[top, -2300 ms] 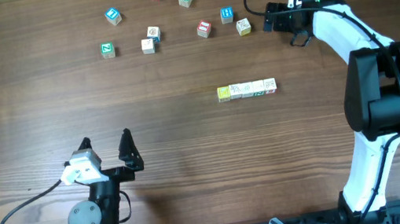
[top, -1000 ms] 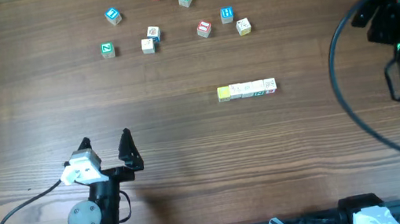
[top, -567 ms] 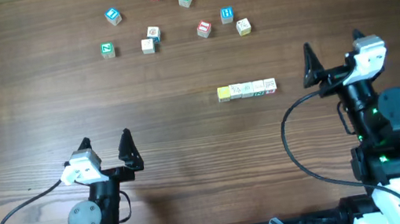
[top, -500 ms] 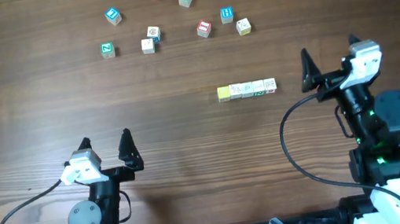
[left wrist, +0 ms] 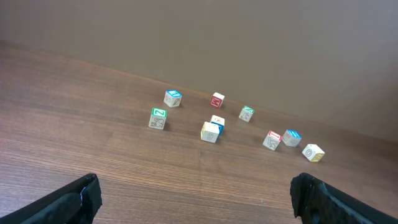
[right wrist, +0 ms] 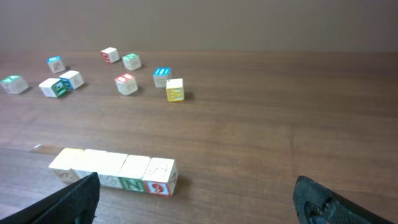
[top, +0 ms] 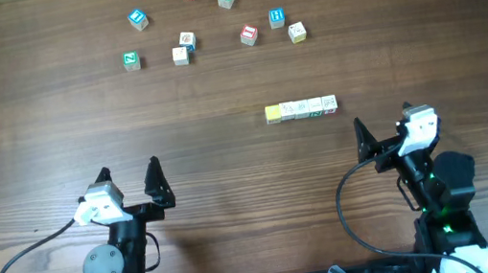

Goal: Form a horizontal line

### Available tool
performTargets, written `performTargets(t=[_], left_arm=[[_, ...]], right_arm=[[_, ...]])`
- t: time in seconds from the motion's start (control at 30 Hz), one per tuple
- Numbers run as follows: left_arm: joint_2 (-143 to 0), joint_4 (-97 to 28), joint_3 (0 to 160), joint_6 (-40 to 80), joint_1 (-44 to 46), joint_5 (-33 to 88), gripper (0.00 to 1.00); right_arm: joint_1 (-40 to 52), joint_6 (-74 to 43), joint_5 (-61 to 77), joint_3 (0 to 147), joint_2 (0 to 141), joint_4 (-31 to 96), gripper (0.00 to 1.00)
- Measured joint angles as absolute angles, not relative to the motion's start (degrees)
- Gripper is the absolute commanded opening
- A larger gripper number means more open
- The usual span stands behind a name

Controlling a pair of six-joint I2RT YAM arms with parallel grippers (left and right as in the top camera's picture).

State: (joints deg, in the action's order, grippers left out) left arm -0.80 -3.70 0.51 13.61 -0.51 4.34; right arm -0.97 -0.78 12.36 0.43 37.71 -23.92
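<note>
The horizontal line (top: 301, 109) is a straight row of small wooden cubes right of the table's middle, with a yellow cube at its left end. In the right wrist view the horizontal line (right wrist: 115, 168) lies low on the left, its near faces showing green and red marks. My right gripper (top: 383, 125) stands open a little in front of and to the right of the row, touching nothing; its fingers (right wrist: 81, 199) frame bare wood. At the front left, my left gripper (top: 128, 170) is open and empty, far from the row.
Several loose cubes (top: 249, 34) with blue, green and red faces are scattered along the back of the table, from a blue one (top: 138, 19) to a yellow-marked one (top: 297, 32). The left wrist view shows the same loose cubes (left wrist: 210, 131) ahead.
The right arm has swung back from the far right and come up to the front right, gripper open throughout. The row, the loose cubes and the left arm have not moved.
</note>
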Motion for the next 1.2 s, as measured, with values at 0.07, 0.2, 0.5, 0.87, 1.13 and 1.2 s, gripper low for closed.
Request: performTargets(t=[0.07, 0.2, 0.5, 0.87, 1.13, 1.2], left_arm=[[-0.8, -3.7, 0.5, 13.6, -0.5, 4.3, 1.0], [-0.8, -3.7, 0.5, 13.6, -0.5, 4.3, 1.0], [-0.8, -3.7, 0.5, 13.6, -0.5, 4.3, 1.0], [-0.8, -3.7, 0.5, 13.6, -0.5, 4.3, 1.0], [-0.8, -3.7, 0.5, 13.6, -0.5, 4.3, 1.0], [-0.8, -3.7, 0.5, 13.6, -0.5, 4.3, 1.0]], right_arm=[[-1.0, -0.9, 13.1, 0.4, 33.8, -17.6, 1.0], [-1.0, -0.5, 13.9, 0.4, 21.3, -1.8, 1.0], [-1.0, -2.8, 14.6, 0.4, 3.2, -0.9, 1.0], [-1.0, -3.9, 14.6, 0.4, 1.1, -0.9, 1.0], [-1.0, -3.9, 14.6, 0.4, 1.1, -0.9, 1.0], [-1.0, -3.9, 14.6, 0.4, 1.1, -0.9, 1.0]])
